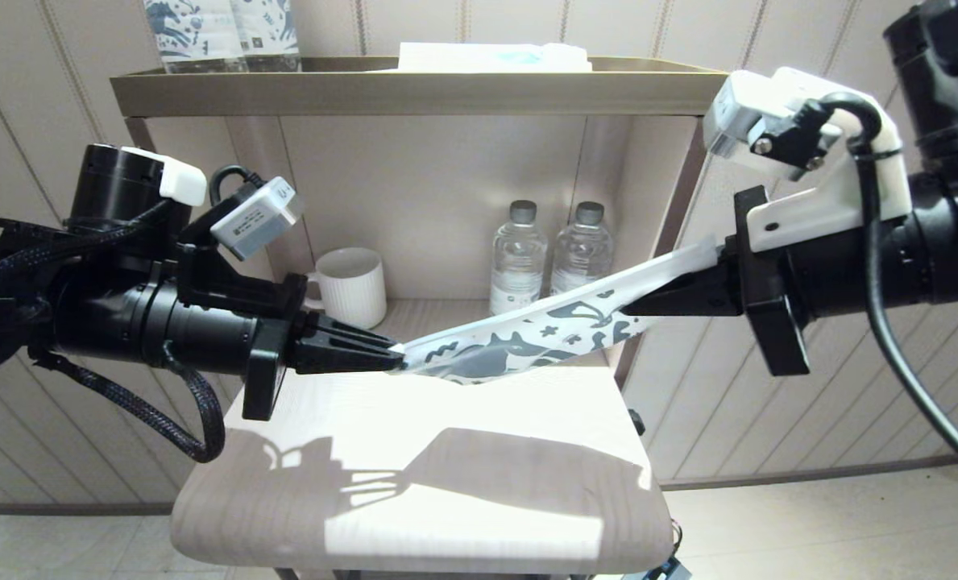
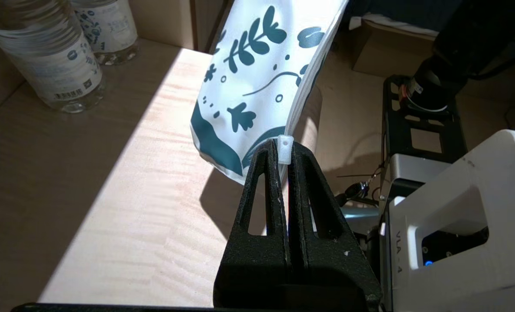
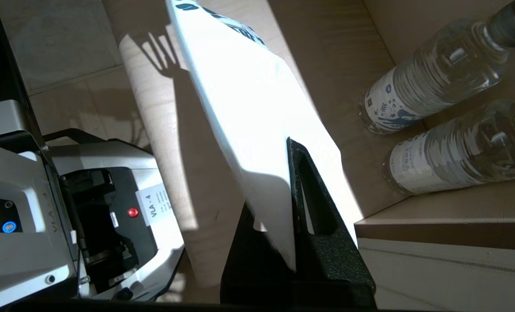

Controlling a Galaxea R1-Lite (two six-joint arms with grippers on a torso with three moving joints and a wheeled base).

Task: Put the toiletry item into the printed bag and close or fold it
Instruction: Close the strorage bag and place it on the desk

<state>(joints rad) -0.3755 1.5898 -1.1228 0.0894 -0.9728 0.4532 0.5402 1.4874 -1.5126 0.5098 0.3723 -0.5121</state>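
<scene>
The printed bag (image 1: 527, 342), white with dark blue horse and flower prints, hangs stretched between both grippers above the pale wooden table (image 1: 414, 483), sloping up toward the right. My left gripper (image 1: 398, 358) is shut on the small white zipper slider (image 2: 285, 149) at the bag's lower end (image 2: 248, 78). My right gripper (image 1: 636, 310) is shut on the bag's upper end, whose plain white side (image 3: 248, 108) fills the right wrist view. Both black fingers show there; the left one is partly behind the bag. The toiletry item is out of view.
Two water bottles (image 1: 519, 258) (image 1: 579, 250) and a white ribbed mug (image 1: 354, 286) stand in the shelf niche behind the table. The shelf top (image 1: 414, 89) carries more bottles and a white packet. The robot's base shows past the table edge in the wrist views.
</scene>
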